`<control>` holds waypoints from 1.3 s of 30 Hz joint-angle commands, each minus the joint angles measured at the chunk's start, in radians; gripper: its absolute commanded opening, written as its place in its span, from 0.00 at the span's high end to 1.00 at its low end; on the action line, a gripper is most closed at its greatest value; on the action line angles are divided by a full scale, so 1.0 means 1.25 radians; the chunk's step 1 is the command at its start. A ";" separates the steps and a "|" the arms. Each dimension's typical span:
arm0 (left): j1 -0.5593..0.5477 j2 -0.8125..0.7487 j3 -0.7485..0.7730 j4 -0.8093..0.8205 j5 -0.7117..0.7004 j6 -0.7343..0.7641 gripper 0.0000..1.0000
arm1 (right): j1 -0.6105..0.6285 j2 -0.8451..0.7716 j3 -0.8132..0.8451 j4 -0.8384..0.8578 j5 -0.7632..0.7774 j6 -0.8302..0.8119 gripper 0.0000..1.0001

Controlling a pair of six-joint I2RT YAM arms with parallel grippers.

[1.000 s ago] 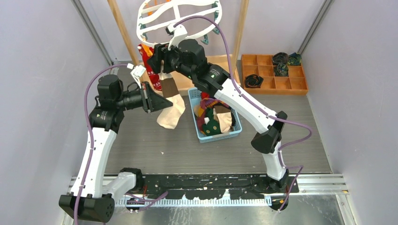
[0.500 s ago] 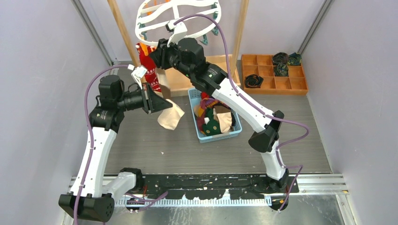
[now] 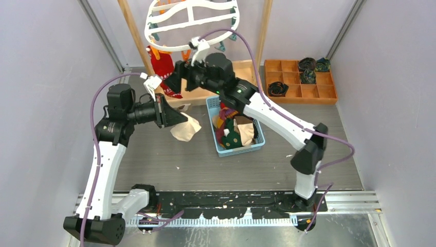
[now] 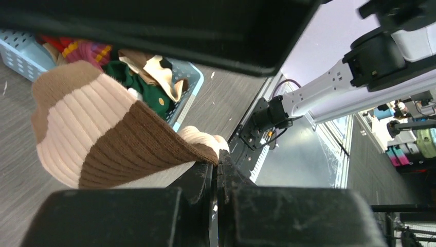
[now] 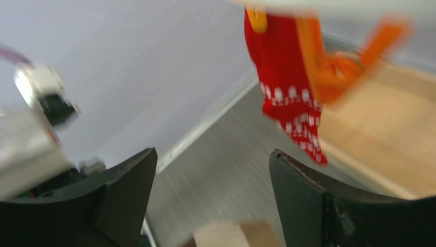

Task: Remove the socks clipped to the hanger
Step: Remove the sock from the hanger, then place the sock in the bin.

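The white oval hanger [image 3: 190, 23] hangs at the back with orange and teal clips. One red sock with white patterns [image 3: 163, 69] [image 5: 288, 98] is still clipped to it by an orange clip [image 5: 334, 67]. My left gripper [image 3: 172, 116] [image 4: 216, 160] is shut on the middle of a beige and brown striped sock [image 3: 186, 127] [image 4: 103, 134], which hangs free of the hanger, left of the basket. My right gripper [image 3: 176, 82] [image 5: 212, 157] is open and empty, just below and right of the red sock.
A blue basket [image 3: 259, 140] [image 4: 191, 85] holding several socks sits mid-table. Behind it are a light wooden rack base [image 3: 198, 91] with two posts and an orange compartment tray [image 3: 308, 91] with rolled socks. Purple walls close in on both sides.
The beige sock has come off its clip and now hangs only from my left gripper. My right gripper closed, reopened and drew back right; the hanger swung.
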 commanded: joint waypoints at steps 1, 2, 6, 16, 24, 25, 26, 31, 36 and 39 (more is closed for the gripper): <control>-0.004 -0.025 0.046 -0.014 0.039 0.042 1.00 | -0.026 -0.189 -0.205 0.183 -0.170 0.050 0.12; -0.003 -0.025 0.047 -0.015 0.043 0.045 1.00 | -0.027 -0.221 -0.259 0.209 -0.194 0.052 0.11; -0.004 -0.024 0.049 -0.017 0.058 0.050 1.00 | -0.030 -0.329 -0.425 0.258 -0.324 0.065 0.09; -0.004 -0.014 0.088 -0.022 0.068 0.042 1.00 | -0.027 -0.404 -0.657 0.442 -0.505 0.206 0.18; -0.004 -0.010 0.099 -0.004 0.075 0.005 1.00 | 0.000 -0.367 -0.619 0.423 -0.479 0.193 0.55; -0.004 -0.010 0.101 -0.004 0.071 0.005 1.00 | 0.001 -0.368 -0.619 0.421 -0.478 0.196 0.71; -0.003 -0.009 0.102 -0.006 0.064 0.004 0.97 | 0.001 -0.375 -0.621 0.415 -0.470 0.198 0.86; -0.002 0.012 0.138 -0.052 -0.019 0.019 0.15 | -0.001 -0.426 -0.660 0.298 -0.429 0.155 0.99; 0.010 0.061 0.194 -0.127 -0.039 0.040 0.00 | -0.047 -0.470 -0.721 0.161 -0.410 0.107 0.99; 0.026 0.067 0.197 -0.136 -0.048 0.051 0.00 | -0.129 -0.484 -0.772 0.111 -0.418 0.111 0.99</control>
